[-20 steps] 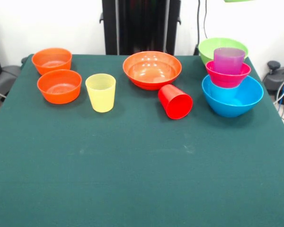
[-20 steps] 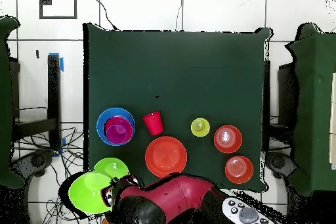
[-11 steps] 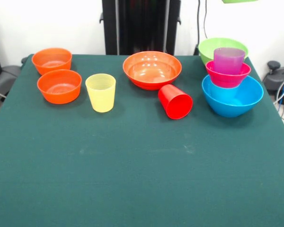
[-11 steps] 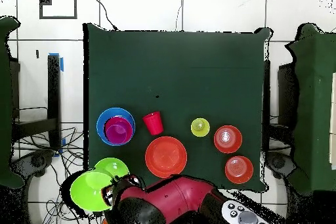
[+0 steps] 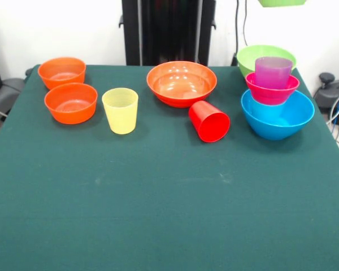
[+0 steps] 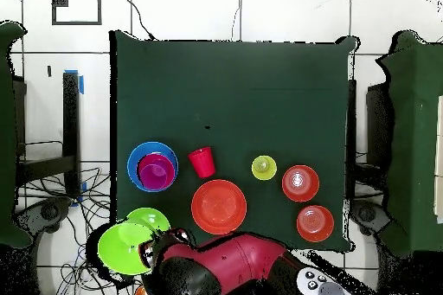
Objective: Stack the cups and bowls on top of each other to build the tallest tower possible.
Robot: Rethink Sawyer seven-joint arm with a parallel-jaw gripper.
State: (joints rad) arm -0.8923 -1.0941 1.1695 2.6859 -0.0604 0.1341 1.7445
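Green bowl (image 6: pixel 121 246) held up off the worktop (image 5: pixel 169 197), cut off at the top edge in the front view. Tool hidden under arm (image 6: pixel 225 266), but it's gripping that bowl. Purple cup (image 5: pixel 273 71) nests in magenta bowl (image 5: pixel 272 92) in blue bowl (image 5: pixel 277 116).

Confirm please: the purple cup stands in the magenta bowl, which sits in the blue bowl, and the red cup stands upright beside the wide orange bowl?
Not quite. The front view shows the red cup lying on its side, not upright. The rest holds: purple cup in magenta bowl, in blue bowl, beside the wide orange bowl.

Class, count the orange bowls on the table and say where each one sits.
3. Two small orange bowls sit together at the front view's left, one behind the other. The wide orange bowl sits mid-table, behind the tipped red cup. None looks hidden.
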